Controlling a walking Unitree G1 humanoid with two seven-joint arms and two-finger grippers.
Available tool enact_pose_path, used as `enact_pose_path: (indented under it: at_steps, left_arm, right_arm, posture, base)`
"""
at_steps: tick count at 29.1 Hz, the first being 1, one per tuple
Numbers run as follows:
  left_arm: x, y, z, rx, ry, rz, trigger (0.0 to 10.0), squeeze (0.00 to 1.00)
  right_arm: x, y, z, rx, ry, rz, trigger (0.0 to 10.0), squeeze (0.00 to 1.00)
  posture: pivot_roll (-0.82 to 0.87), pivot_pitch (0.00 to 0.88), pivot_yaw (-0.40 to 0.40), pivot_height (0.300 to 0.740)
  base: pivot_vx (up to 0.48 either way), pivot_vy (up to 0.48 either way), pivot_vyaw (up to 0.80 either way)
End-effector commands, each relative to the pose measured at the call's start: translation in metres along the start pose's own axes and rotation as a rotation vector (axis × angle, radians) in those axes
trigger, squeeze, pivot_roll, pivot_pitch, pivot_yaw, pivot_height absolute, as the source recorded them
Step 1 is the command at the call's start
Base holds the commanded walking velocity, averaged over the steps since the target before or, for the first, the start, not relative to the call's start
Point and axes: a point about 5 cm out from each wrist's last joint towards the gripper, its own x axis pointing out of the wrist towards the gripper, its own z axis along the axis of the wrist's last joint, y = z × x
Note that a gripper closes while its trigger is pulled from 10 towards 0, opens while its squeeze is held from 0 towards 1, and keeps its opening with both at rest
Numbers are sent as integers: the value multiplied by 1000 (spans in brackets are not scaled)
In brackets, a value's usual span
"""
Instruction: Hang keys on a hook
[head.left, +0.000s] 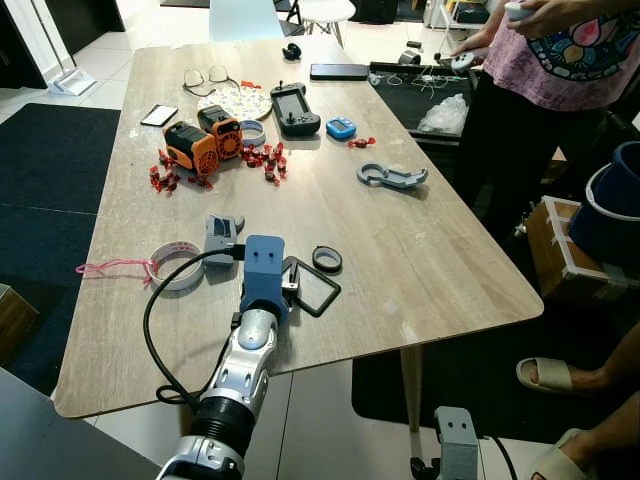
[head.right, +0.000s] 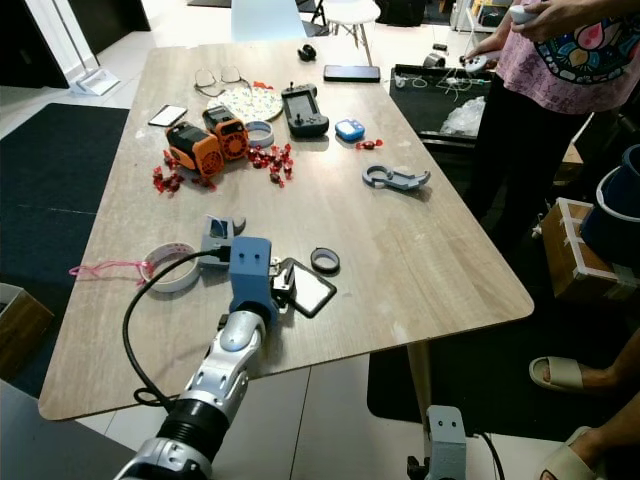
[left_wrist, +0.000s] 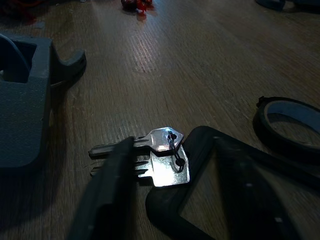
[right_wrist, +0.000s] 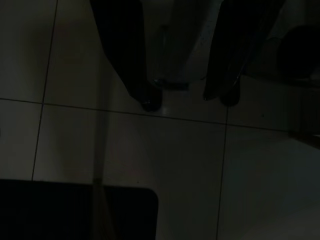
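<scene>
Silver keys (left_wrist: 162, 157), two of them on one small ring, lie flat on the wooden surface (head.left: 440, 240) near its front edge, between the left gripper's (left_wrist: 150, 200) jaws. One black finger (left_wrist: 107, 195) rests across the key blades; the other is to the right of the key heads, over a black looped frame (left_wrist: 235, 195). The jaws stand partly open around the keys and have not closed on them.

In the head views the left gripper (head.left: 300, 285) sits on the surface below a blue wrist housing (head.left: 264, 265), with a black cable (head.left: 160, 320) looping off it. Just beyond the jaws lies one black ring (head.left: 327, 259). To the left are one grey bracket (head.left: 220, 235), one white tape roll (head.left: 175, 265) and one pink string (head.left: 110, 268).

Farther back are two orange devices (head.left: 205, 140), a scatter of red pieces (head.left: 265, 160), one black handheld controller (head.left: 295, 108), one small blue device (head.left: 341, 128), one grey hook-shaped part (head.left: 390, 177), one pair of glasses (head.left: 205, 77) and one black phone (head.left: 338, 71).

A person (head.left: 560, 60) stands at the surface's right side.

The right gripper (right_wrist: 185, 97) hangs over tiled floor (right_wrist: 150, 165), its jaws apart and holding nothing.
</scene>
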Motion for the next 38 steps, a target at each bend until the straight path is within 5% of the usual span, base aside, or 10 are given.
enact_pose_path:
  at_steps: [1, 3, 4, 5, 38]
  left_arm:
    - [-3, 7, -12, 24, 39, 2, 3882, 0]
    - [-3, 7, -12, 24, 39, 1, 3882, 0]
    - [-4, 7, -12, 27, 40, -2, 8549, 0]
    - [-4, 7, -12, 30, 41, -3, 10000, 0]
    - [-11, 9, -16, 22, 51, -55, 10000, 0]
  right_arm:
    - [-2, 1, -7, 7, 22, 0, 10000, 0]
    - [-2, 1, -7, 7, 22, 0, 10000, 0]
    - [-2, 1, -7, 7, 22, 0, 10000, 0]
    - [-2, 1, -7, 7, 22, 0, 10000, 0]
    - [-1, -1, -5, 7, 22, -4, 10000, 0]
  posture:
    - [17, 138, 15, 740]
    - [17, 138, 15, 740]
    - [17, 138, 15, 740]
    - [17, 138, 15, 740]
    - [19, 139, 9, 740]
  base:
    - [0, 0, 0]
    - [0, 0, 0]
    - [0, 0, 0]
    - [0, 0, 0]
    - [0, 0, 0]
